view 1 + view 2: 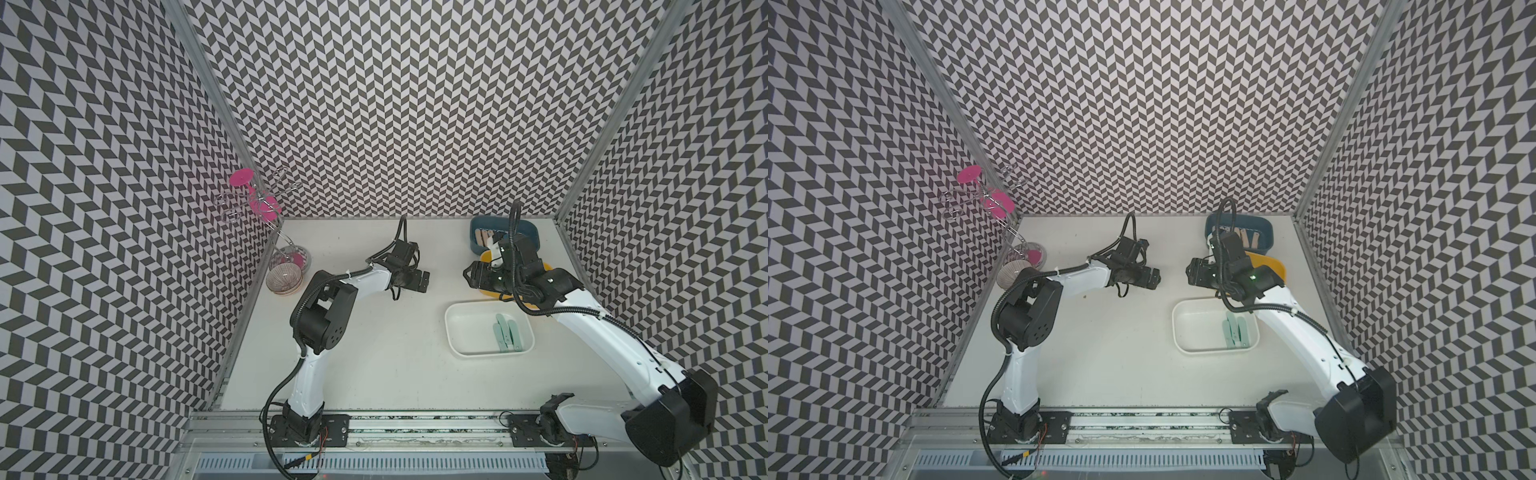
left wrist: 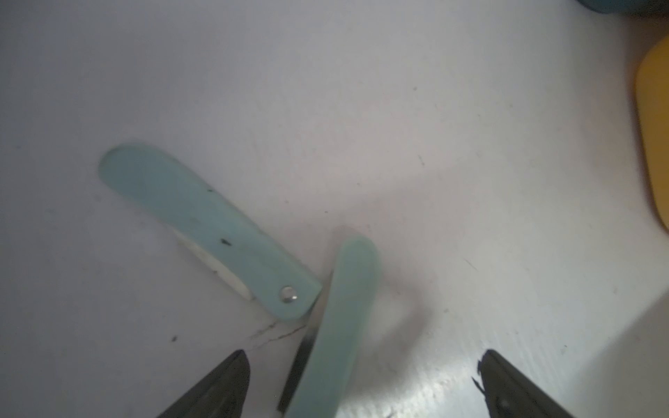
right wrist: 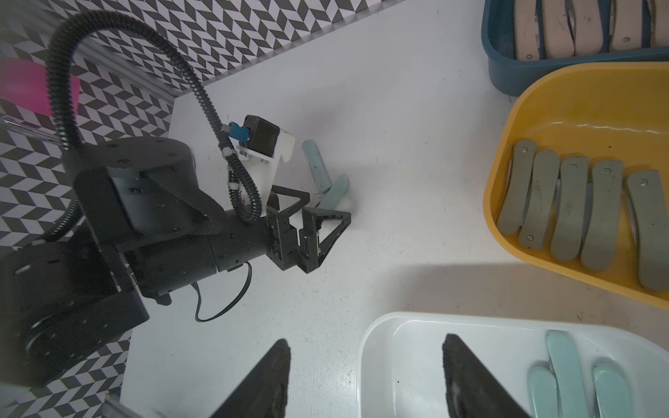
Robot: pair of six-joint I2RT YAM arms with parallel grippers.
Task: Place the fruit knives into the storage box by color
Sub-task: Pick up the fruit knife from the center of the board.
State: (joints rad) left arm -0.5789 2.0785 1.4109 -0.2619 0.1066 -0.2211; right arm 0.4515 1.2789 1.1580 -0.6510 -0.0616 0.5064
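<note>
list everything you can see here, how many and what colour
table: one, white, under everything
loose knives: two, mint, mid-table
white box: one, near right
boxed mint knives: at least three, in white box
yellow box: one, behind white box
olive knives: five, side by side in yellow box
blue box: one, far right corner
pink knives: several, partly cut off, in blue box
rack: one, silver wire, far left corner
glasses: pink, count unclear, on rack
bowl: one, striped, by rack
left gripper: open, at loose knives
right gripper: open, empty, over white box's edge
</note>
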